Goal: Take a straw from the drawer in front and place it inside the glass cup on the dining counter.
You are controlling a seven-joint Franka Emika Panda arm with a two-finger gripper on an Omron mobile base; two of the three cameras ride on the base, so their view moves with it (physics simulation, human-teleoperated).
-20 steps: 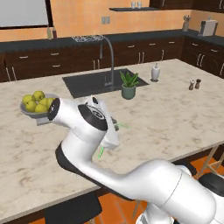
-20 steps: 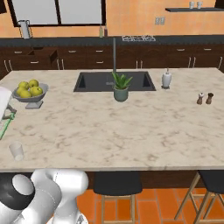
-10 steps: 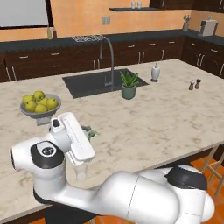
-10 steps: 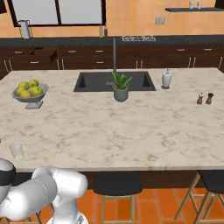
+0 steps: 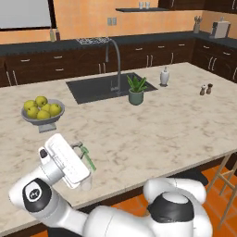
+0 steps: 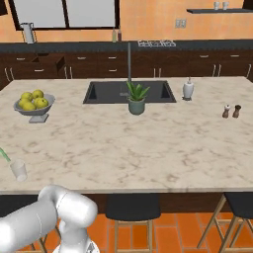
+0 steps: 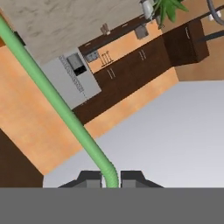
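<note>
Home kitchen: marbled island surface (image 6: pixel 148 153) with sink (image 6: pixel 106 92), tap (image 5: pixel 115 60), fruit bowl (image 6: pixel 33 106), dark cabinets (image 6: pixel 163 64), stools (image 6: pixel 132 210).

The dining counter (image 6: pixel 148 148) carries the glass cup (image 6: pixel 19 170), fruit bowl (image 6: pixel 33 105) and plant (image 6: pixel 136 99).

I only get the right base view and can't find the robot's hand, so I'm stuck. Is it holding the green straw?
Observer: Yes. In the hand view the fingers are shut on the straw.
Operator: Where are they?
Observer: In the left base view they hang at the near edge of the dining counter, just above the glass cup.
Operator: Is the straw in the cup?
Observer: The left base view shows it slanting down toward the rim; I cannot tell if the tip is inside.
</note>
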